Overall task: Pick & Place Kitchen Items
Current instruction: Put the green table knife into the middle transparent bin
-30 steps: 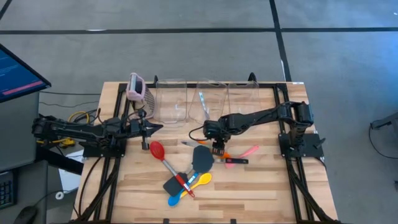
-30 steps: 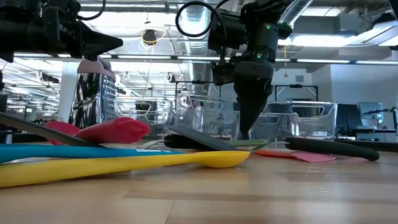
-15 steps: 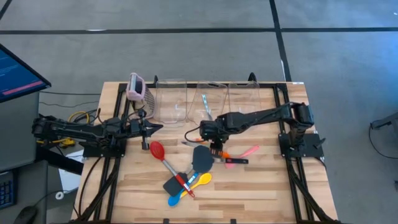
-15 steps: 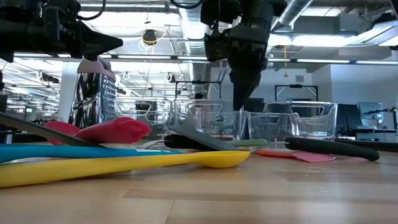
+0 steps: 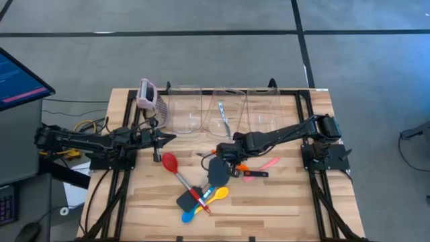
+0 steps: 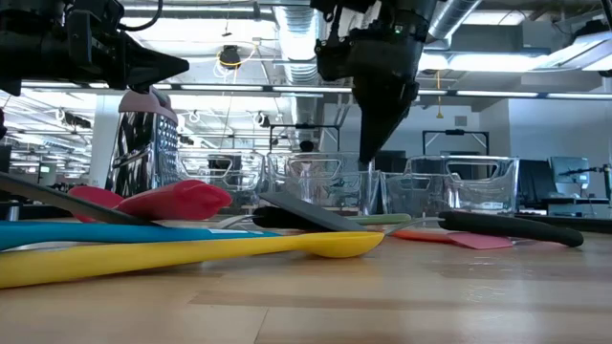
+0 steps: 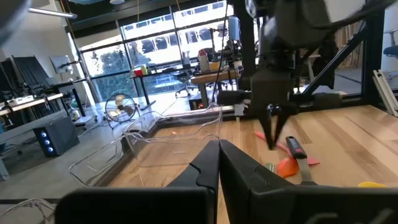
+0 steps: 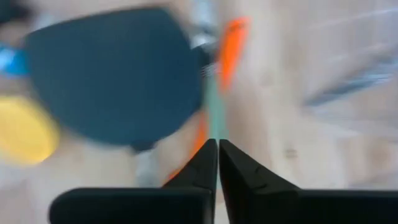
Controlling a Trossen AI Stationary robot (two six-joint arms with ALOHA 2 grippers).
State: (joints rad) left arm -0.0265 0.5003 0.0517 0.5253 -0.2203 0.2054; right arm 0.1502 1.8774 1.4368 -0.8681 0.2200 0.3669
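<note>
Overhead, right claw (image 5: 225, 163) above black spatula (image 5: 218, 173) mid-desk (image 5: 282, 202), beside orange spatula (image 5: 243, 167), wrist view shows its fingers (image 8: 205, 163) pressed together, holding nothing, left claw (image 5: 168, 138) idle near grater (image 5: 147, 93), tips together, low view shows yellow spoon (image 6: 172, 256) nearest.

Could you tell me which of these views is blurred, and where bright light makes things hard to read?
Right wrist view: motion-smeared, the black spatula and orange spatula soft. Low view: bright ceiling lights behind, the right gripper a dark silhouette. High view: evenly lit and sharp. Left wrist view: bright windows, the far arm blurred.
</note>
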